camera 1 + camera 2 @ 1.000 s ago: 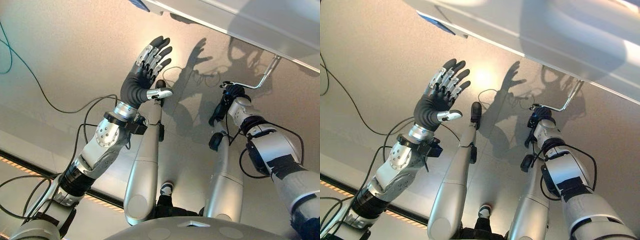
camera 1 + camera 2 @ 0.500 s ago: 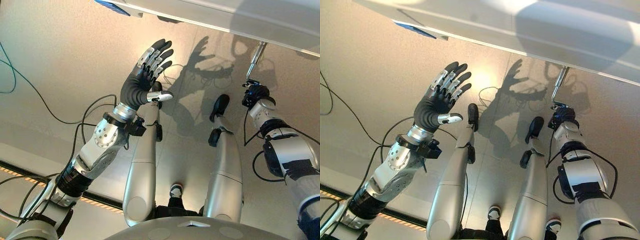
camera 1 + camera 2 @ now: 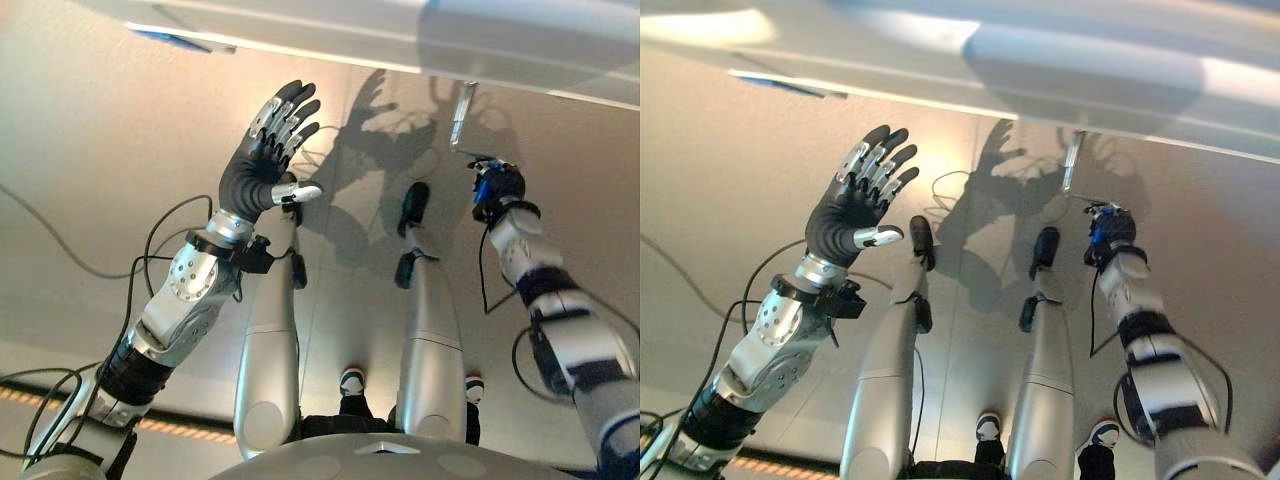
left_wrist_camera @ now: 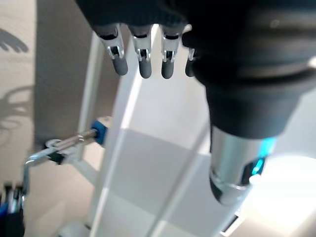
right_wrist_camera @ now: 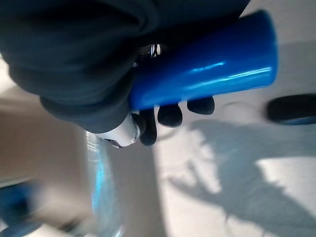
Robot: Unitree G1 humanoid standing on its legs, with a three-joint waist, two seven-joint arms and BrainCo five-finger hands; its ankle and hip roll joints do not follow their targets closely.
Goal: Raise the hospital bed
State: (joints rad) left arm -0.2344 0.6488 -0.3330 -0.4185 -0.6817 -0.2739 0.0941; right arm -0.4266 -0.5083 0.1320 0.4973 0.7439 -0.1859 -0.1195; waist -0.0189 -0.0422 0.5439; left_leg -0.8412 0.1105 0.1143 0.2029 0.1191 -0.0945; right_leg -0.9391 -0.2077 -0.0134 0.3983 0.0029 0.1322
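two hands are up in front of the bed, and only one of them is working. on the left, the left hand [image 3: 265, 150] is raised in the air with its fingers straight and spread, holding nothing and touching nothing. above both hands runs the pale edge of the hospital bed [image 3: 330, 35], crossing the whole top of the head views, and from under it, toward the right, a thin metal crank [image 3: 462, 118] hangs down. at the crank's lower end is a blue handle [image 5: 207, 64], and the right hand [image 3: 497, 185] has its fingers curled round it, dark tips wrapping the far side as the right wrist view shows from close by. the crank looks stiff and rigid, steel rod, so it should turn without flexing, though the load of the bed likely makes each turn firm work. the handle looks smooth and glossy, probably hard plastic, so it may slip in a loose grip; the sound place to hold is where the hand has it, round the blue handle and not on the bare rod. raising the bed looks underway rather than finished.
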